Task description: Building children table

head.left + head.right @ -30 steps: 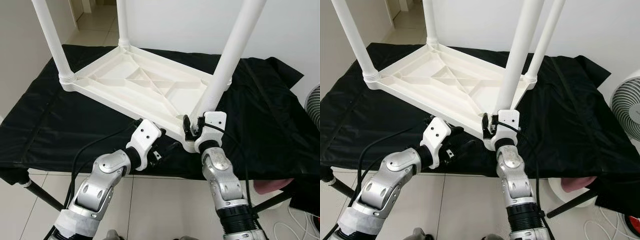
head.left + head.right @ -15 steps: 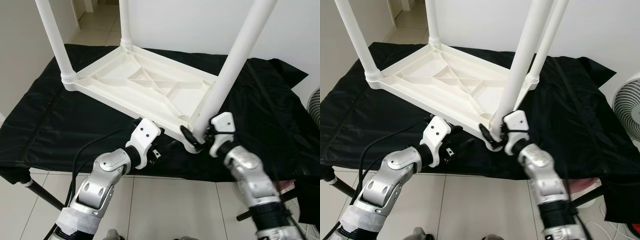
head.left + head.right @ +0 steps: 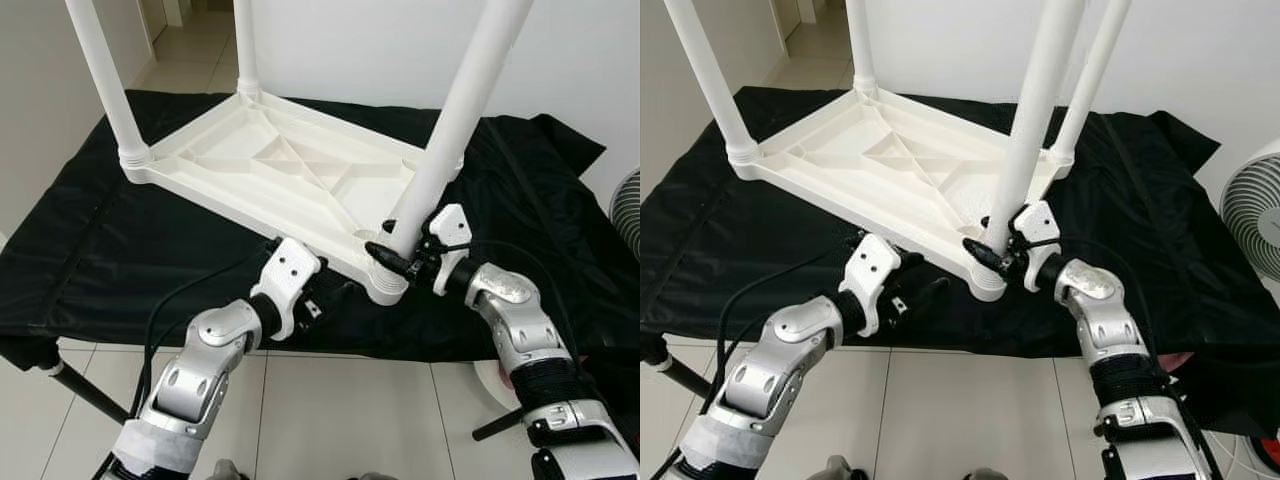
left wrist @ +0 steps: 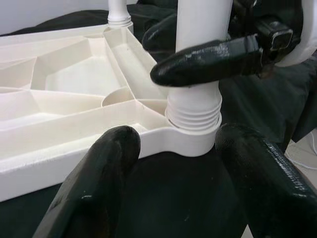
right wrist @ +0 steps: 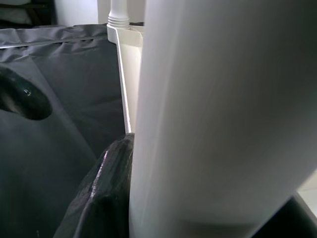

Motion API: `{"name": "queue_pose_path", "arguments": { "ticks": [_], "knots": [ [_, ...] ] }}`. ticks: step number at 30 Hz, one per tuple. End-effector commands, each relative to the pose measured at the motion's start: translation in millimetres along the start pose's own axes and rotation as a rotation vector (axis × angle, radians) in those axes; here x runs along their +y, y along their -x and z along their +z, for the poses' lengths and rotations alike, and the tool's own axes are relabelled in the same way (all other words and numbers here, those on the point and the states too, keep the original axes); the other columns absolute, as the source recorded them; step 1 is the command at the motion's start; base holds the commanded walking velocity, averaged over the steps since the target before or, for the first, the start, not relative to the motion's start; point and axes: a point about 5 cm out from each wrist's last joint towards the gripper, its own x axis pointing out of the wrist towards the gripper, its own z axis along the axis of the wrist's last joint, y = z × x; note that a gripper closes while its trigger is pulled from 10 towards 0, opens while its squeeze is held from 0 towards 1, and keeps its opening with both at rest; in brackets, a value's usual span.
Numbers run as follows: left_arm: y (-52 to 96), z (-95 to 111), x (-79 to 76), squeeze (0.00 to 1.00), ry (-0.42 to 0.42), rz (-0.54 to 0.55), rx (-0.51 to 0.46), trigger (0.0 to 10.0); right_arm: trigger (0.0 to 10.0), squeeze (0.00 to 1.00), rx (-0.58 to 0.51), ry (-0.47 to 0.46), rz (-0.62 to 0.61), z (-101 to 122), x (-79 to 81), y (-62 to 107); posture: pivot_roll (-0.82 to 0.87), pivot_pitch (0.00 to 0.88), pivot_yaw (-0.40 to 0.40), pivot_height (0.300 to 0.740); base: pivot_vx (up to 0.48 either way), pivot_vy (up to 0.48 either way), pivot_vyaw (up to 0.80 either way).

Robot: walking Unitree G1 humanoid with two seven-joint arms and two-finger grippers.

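Note:
A white plastic children's table lies upside down on a black cloth, its legs pointing up. The near right leg stands in the threaded corner socket. My right gripper is shut on this leg just above the socket, one black finger across its front. In the right wrist view the leg presses against a finger. My left gripper is open low at the table's near edge, its fingers spread either side of the socket.
The cloth-covered surface ends close to my arms, with tiled floor below. A white fan stands at the right. Two more legs rise at the far left, another behind the held one. A white wall is behind.
My right forearm has swung out to the right and its wrist has turned, so the gripper now holds the leg from the right side. The left arm has stayed put.

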Motion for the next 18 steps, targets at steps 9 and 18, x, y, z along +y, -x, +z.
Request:
{"name": "queue_pose_path", "arguments": {
  "ticks": [9,18],
  "knots": [
    [-2.4,5,8.3,0.0,-0.016,0.087,0.0,10.0,10.0,0.0,0.002,-0.049,-0.01,-9,10.8,-4.6,-0.05,0.051,0.005,0.74,0.0,0.0,0.0],
    [1.7,5,14.0,0.0,-0.012,0.125,-0.001,10.0,10.0,0.0,-0.05,-0.133,-0.288,-2,32.5,-19.7,-0.05,0.062,-0.002,0.74,0.0,0.0,0.0]
  ]
}}
